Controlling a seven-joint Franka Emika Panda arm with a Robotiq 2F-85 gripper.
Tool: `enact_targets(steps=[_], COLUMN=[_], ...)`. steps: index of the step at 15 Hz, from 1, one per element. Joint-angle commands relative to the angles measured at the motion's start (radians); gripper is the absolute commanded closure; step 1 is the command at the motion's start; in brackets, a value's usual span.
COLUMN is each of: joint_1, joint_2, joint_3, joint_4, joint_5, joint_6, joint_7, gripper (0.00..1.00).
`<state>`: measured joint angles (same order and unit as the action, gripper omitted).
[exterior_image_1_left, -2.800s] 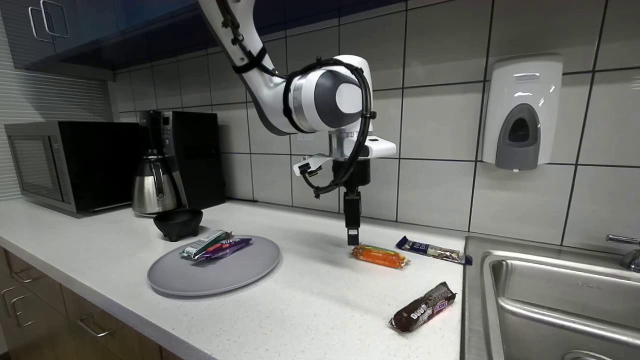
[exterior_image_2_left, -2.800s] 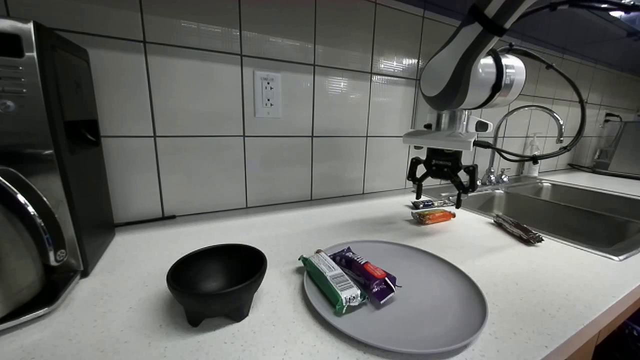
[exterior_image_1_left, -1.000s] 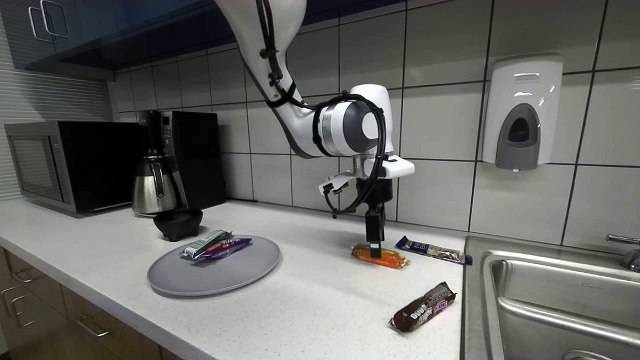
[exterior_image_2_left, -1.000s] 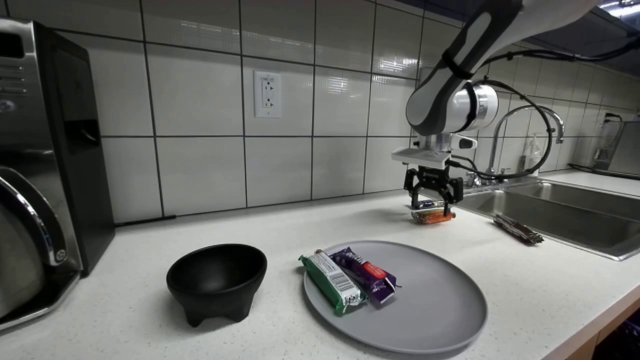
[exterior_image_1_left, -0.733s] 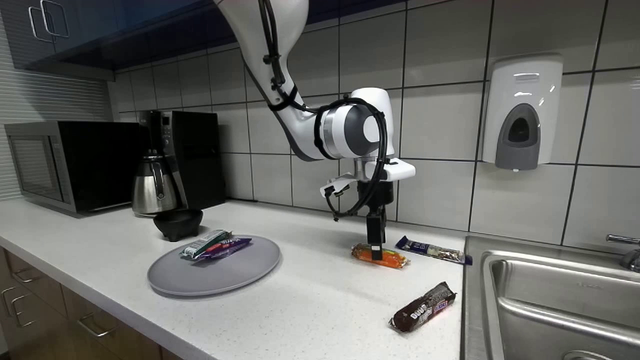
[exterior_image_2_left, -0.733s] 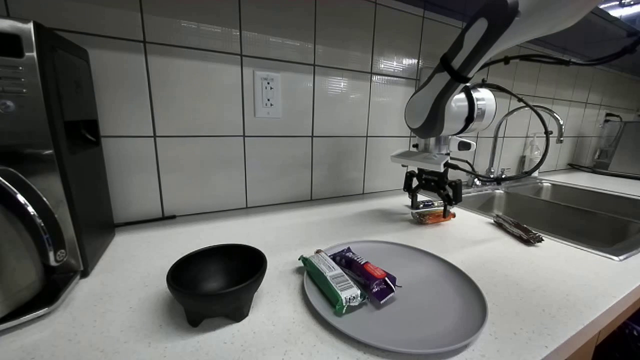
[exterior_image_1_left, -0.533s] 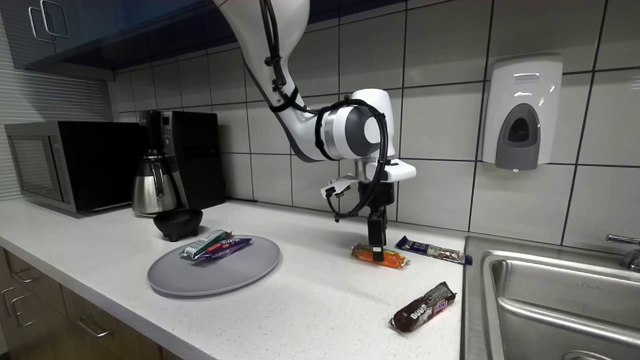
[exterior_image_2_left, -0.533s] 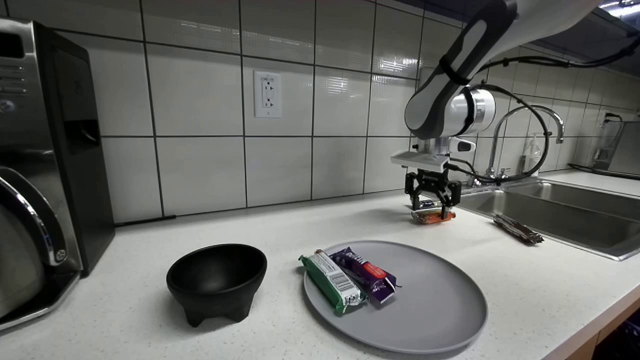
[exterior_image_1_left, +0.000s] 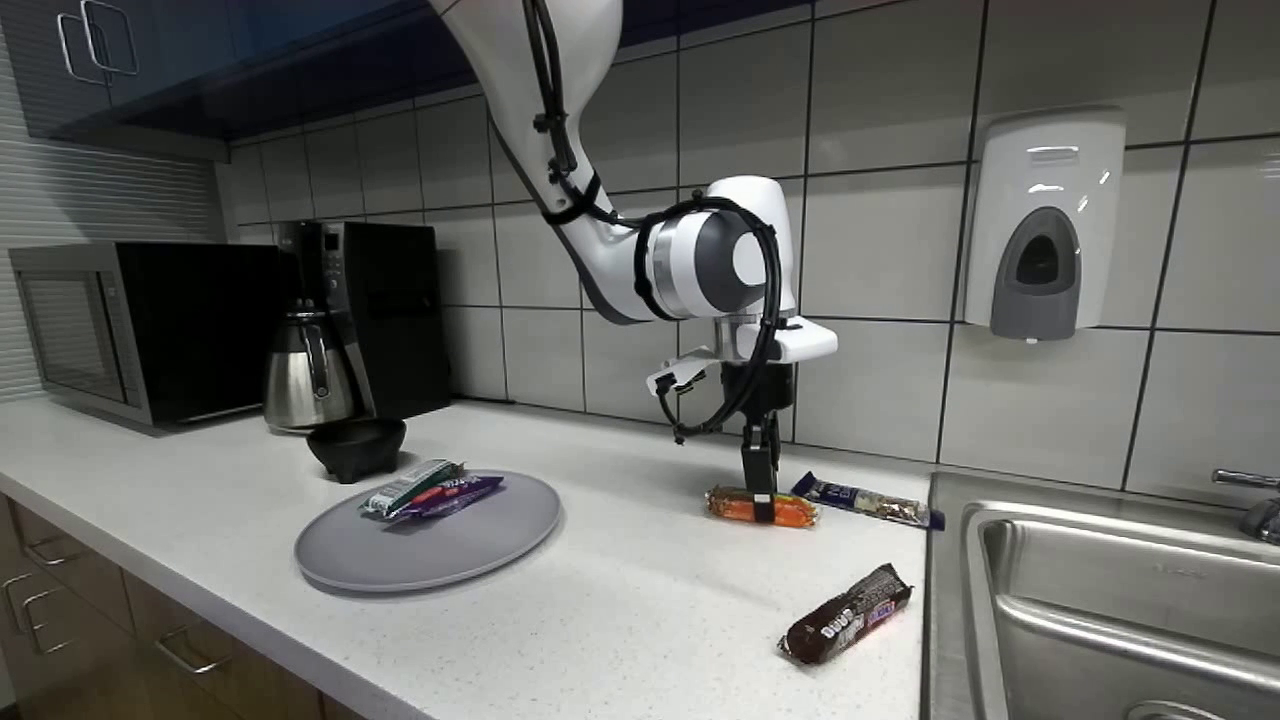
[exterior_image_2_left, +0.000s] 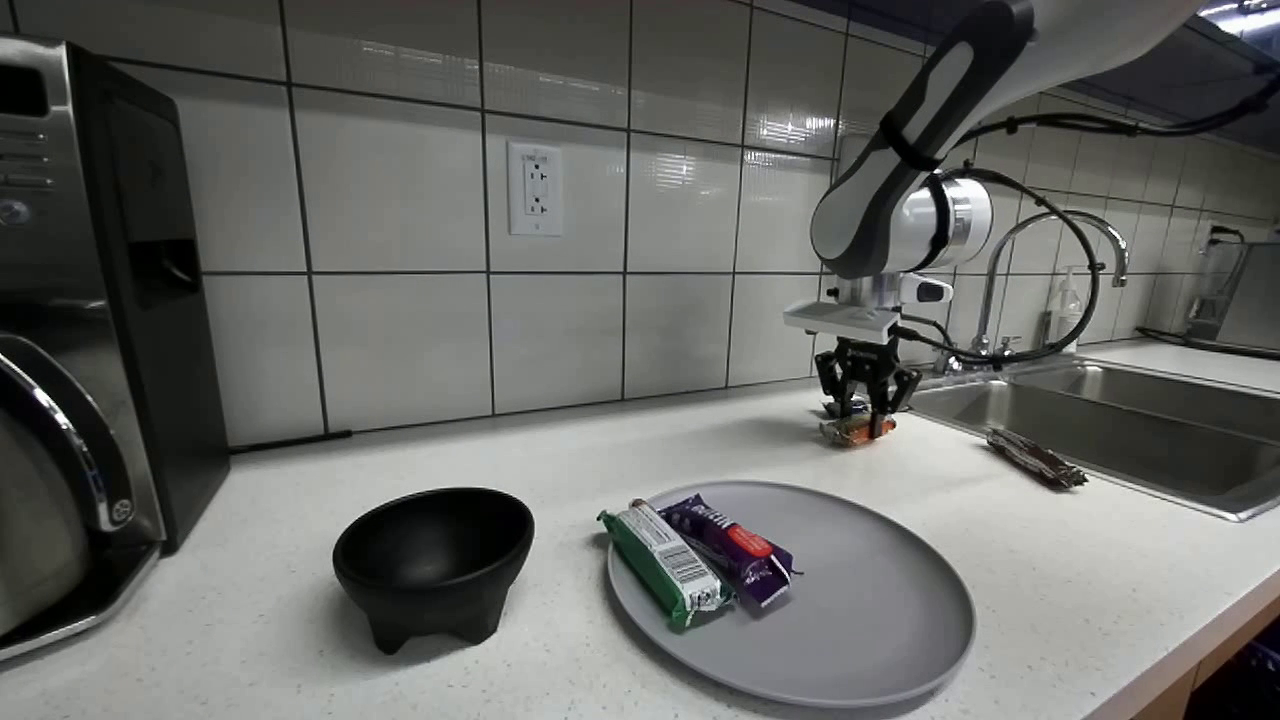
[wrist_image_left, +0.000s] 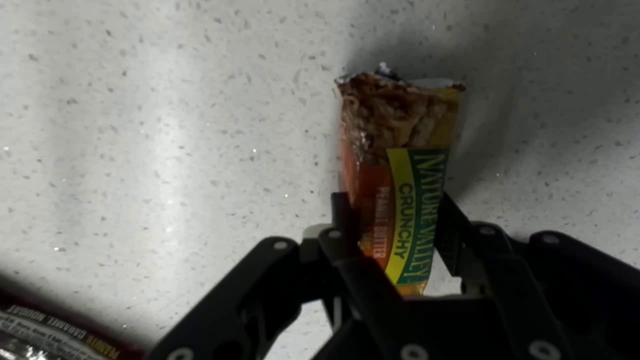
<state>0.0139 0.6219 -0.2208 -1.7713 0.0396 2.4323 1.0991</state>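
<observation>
In the wrist view we see the black two-fingered gripper (wrist_image_left: 395, 220) partway closed, its fingers (wrist_image_left: 342, 217) against both long sides of an orange, yellow and green plastic-wrapped bar (wrist_image_left: 397, 175), gripping it across the middle. We find that bar on the white speckled table (exterior_image_1_left: 640, 610), near a slim navy-and-clear wrapped bar (exterior_image_1_left: 868, 501) that lies closer to the pale tiled wall (exterior_image_1_left: 880, 250). Towards the table's front edge we see a dark brown wrapped bar (exterior_image_1_left: 848, 615), near the stainless steel sink (exterior_image_1_left: 950, 600). Well apart from these, in both exterior views, we have a round, flat grey plate (exterior_image_2_left: 860, 640) carrying a green-and-white wrapped bar (exterior_image_2_left: 665, 560) lying against a purple wrapped bar (exterior_image_2_left: 728, 548). Near the plate we see a round black bowl (exterior_image_2_left: 430, 600) on stubby legs, and farther along a steel carafe (exterior_image_1_left: 292, 385) with a dark handle.
</observation>
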Motion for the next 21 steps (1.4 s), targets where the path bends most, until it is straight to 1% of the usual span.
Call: enact_targets(steps=[1, 9, 12, 16, 21], joint_1=[-0.002, 0.033, 0.045, 0.080, 0.111], joint_2=[0.000, -0.062, -0.093, -0.145, -0.219], joint_3=[0.000, -0.001, 0.014, 0.026, 0.069], joint_4=[0.021, -0.019, -0.038, -0.083, -0.154], joint_5=[0.004, -0.019, -0.019, -0.043, -0.072], joint_6=[-0.020, -0.008, -0.012, -0.019, -0.035], joint_7=[0.018, 0.021, -0.002, -0.020, -0.063], gripper=[0.82, 0.82, 0.82, 0.82, 0.82])
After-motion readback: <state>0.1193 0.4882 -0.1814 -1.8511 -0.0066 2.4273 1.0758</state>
